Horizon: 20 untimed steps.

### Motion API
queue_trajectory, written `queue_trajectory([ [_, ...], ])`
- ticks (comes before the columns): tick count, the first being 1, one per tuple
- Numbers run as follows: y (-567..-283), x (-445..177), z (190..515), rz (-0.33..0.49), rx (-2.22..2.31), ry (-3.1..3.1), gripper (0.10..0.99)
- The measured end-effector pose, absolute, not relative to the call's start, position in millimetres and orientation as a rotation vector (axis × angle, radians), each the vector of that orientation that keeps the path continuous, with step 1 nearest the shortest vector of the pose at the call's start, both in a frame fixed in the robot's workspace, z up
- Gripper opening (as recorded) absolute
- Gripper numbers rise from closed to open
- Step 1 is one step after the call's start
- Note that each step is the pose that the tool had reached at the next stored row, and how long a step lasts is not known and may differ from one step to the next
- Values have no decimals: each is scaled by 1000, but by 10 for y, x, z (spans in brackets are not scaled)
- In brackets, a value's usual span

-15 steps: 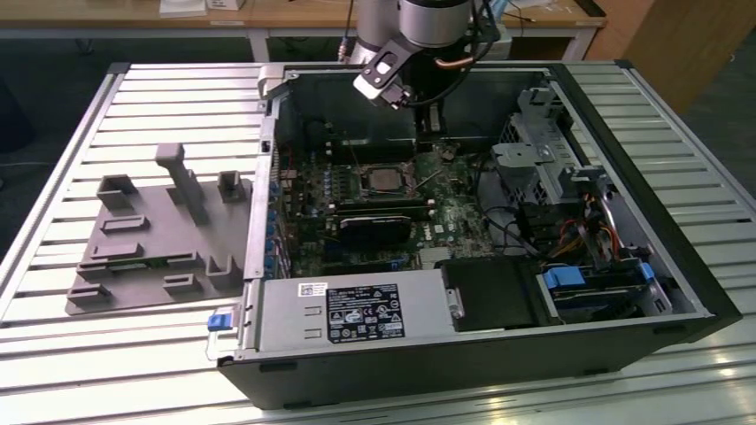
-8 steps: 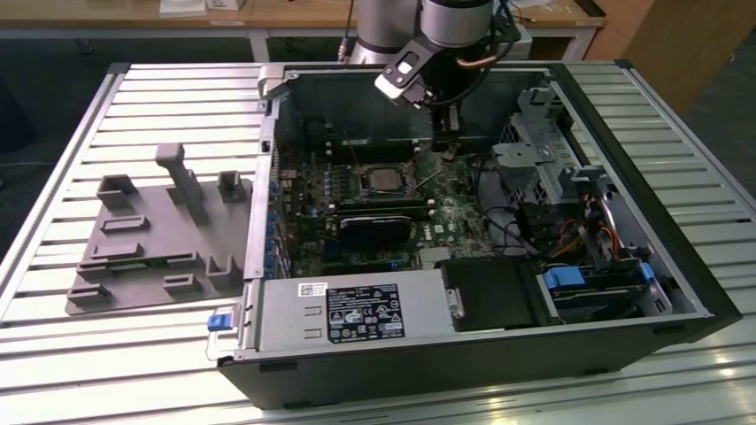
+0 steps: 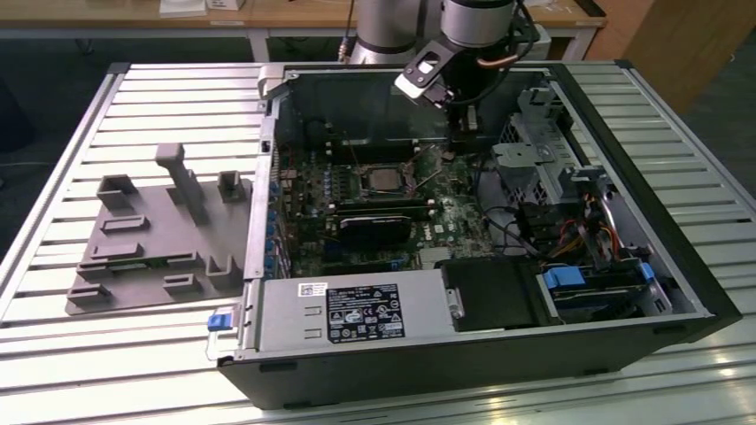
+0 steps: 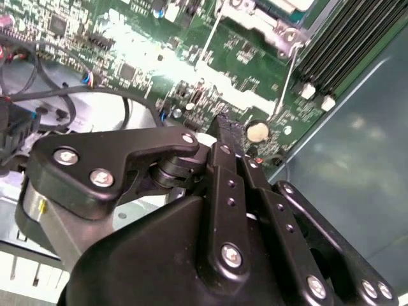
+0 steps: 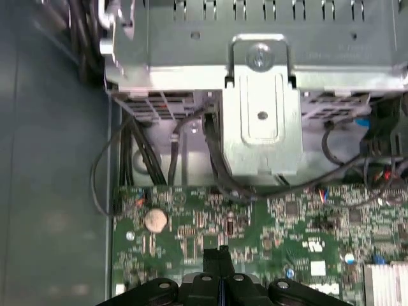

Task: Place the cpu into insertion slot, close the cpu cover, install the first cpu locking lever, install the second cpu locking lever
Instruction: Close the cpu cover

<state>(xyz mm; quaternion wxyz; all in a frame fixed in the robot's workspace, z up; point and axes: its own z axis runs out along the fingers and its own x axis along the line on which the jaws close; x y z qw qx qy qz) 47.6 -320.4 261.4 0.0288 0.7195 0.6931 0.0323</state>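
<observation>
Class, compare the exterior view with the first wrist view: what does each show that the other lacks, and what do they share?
Exterior view's extras: the grey fixture tray on the slatted table, the power supply, and the insertion slot. First wrist view's extras: the coin battery and a silver metal bracket. Shared: the green motherboard and the claw over it.

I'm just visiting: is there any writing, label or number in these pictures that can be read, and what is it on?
Black-and-white label on the silver metal power supply box: print too small to read.
Small white sticker on the same box: too small to read.
White printed markings on the green circuit board, in the first wrist view: blurred, not readable.
So there is no text that can be quoted.
</observation>
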Motion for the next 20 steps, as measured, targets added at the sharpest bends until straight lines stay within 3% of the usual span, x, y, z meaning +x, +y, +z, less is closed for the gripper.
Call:
queue_trajectory([
  [20, -3204, 524, 2421, 82, 2235, 2139, 102],
])
